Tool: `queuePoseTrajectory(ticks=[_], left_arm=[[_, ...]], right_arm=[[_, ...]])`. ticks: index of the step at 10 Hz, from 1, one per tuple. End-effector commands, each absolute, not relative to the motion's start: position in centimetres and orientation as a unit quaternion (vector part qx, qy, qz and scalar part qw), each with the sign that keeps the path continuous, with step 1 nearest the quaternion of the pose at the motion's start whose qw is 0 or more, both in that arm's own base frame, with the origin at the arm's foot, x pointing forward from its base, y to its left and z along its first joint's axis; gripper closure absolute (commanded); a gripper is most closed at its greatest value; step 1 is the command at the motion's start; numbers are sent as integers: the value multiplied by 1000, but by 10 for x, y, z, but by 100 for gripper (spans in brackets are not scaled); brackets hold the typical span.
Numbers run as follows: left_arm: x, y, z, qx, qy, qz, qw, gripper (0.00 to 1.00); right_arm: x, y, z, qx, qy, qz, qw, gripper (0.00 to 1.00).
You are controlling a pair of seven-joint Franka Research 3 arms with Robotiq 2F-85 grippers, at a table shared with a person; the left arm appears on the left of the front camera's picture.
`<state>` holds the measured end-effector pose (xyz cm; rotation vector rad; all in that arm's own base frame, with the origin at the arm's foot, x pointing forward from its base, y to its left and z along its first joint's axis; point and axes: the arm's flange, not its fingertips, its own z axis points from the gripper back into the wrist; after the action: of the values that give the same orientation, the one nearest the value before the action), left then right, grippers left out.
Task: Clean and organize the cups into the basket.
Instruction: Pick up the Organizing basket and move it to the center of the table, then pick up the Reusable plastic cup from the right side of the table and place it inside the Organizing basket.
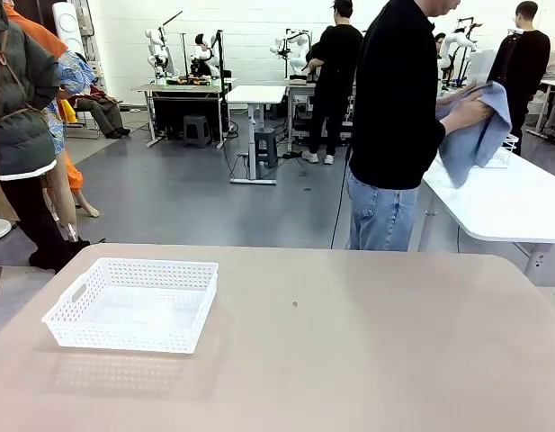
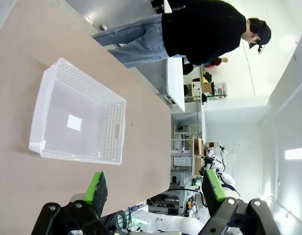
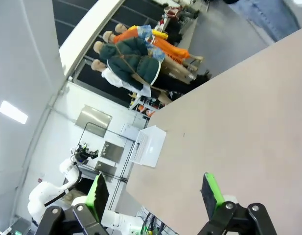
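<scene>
Floor [image 1: 196, 193]: grey, smooth, catching soft reflections.
Back wall [image 1: 250, 27]: white, brightly lit.
Furniture: white desk [image 1: 255, 94] mid-room, dark stool [image 1: 197, 130] left, white table [image 1: 520, 205] right.

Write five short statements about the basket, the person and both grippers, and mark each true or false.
1. The basket holds no cups. True.
2. The person holds a tan cup. False: the person holds a blue cloth.
3. The left gripper is shut. False: its jaws stand open, with nothing between them.
4. The right gripper is open. True.
5. The basket sits on the right half of the table. False: it sits on the robot's left half.
</scene>
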<state>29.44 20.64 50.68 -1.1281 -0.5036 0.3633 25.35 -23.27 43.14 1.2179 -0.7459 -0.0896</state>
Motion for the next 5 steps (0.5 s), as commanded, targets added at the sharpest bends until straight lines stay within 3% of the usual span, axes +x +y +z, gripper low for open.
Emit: queuePoseTrajectory(ticks=[1, 5], left_arm=[[284, 222, 512, -518, -227, 179, 805, 0], [260, 225, 516, -506, -245, 209, 800, 0]], right_arm=[[238, -239, 435, 534, -338, -19, 775, 0], [195, -263, 446, 514, -367, -42, 774, 0]])
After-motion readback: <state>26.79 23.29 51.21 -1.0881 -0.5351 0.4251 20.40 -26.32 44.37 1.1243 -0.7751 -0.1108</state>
